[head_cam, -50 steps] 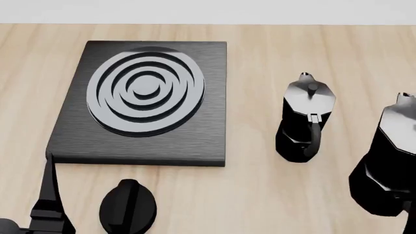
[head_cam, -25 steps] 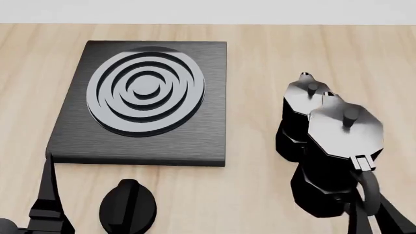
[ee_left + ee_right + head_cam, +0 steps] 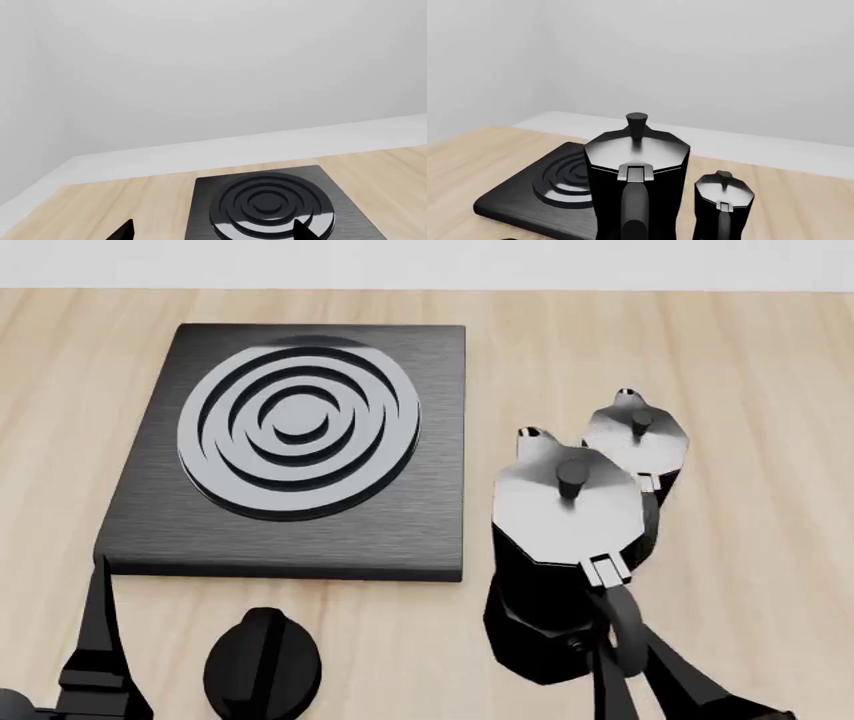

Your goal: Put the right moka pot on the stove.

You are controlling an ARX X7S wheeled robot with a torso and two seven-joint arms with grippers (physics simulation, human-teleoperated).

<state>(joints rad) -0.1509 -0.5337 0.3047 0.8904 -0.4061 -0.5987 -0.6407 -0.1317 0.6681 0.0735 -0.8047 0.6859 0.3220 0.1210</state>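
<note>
Near the surface's (image 3: pixel 747 350) front edge, right of centre, the right moka pot (image 3: pixel 567 550) hangs in the right gripper (image 3: pixel 625 645), fingers pinching its black handle from behind. Pot looks lifted, upright, spout pointing toward the far edge; cannot confirm clearance under its base. It overlaps the other moka pot (image 3: pixel 638 445) in the head view; the right wrist view shows that pot (image 3: pixel 724 200) standing apart, farther off and to the right.

Stove (image 3: pixel 300 445) occupies the left-centre of the surface, its back edge close to the far edge. Narrow strip of bare wood between the stove's right edge and the held pot. Burner rings are bare. Wide bare wood toward the far-right corner and right edge.

Round black knob (image 3: pixel 263 662) sits off the stove's front edge near the front-left. Left gripper (image 3: pixel 100 635) is parked low at the front-left corner, fingers (image 3: pixel 123 231) spread, holding nothing, pointing at the stove (image 3: pixel 267 207).
</note>
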